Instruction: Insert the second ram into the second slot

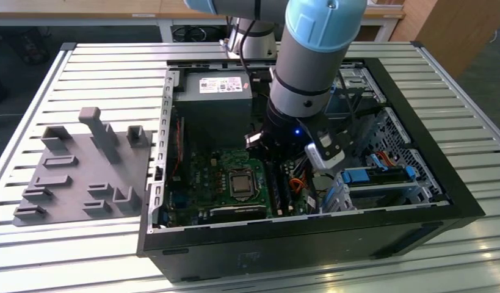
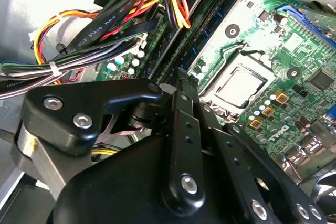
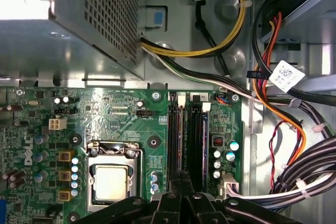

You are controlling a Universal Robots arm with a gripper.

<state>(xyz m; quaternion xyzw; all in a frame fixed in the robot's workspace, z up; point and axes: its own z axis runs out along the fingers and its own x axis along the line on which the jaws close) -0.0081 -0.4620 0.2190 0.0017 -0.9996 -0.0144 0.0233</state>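
Note:
The second ram (image 2: pixel 216 18) is a thin blue stick standing on edge in a slot beside the CPU socket (image 2: pixel 239 85), and it runs straight away from my fingertips. In the first wrist view the second ram (image 3: pixel 180 129) is an edge-on line in the inner slot of the left pair. My gripper (image 2: pixel 181 76) (image 3: pixel 181 184) is low inside the computer case, its black fingers drawn together, empty, by the stick's near part. The neighbouring slots (image 3: pixel 196 132) lie just beside it. The arm (image 1: pixel 311 73) reaches down into the case and hides the fingers in the exterior view.
A grey power supply box (image 1: pixel 217 104) stands at the back of the case. Bundled cables (image 2: pixel 79 40) (image 3: pixel 294 129) hang close beside the slots. Light-blue drive latches (image 1: pixel 372 177) sit at the exterior view's right. A grey holder block (image 1: pixel 79 171) lies on the slatted table outside the case.

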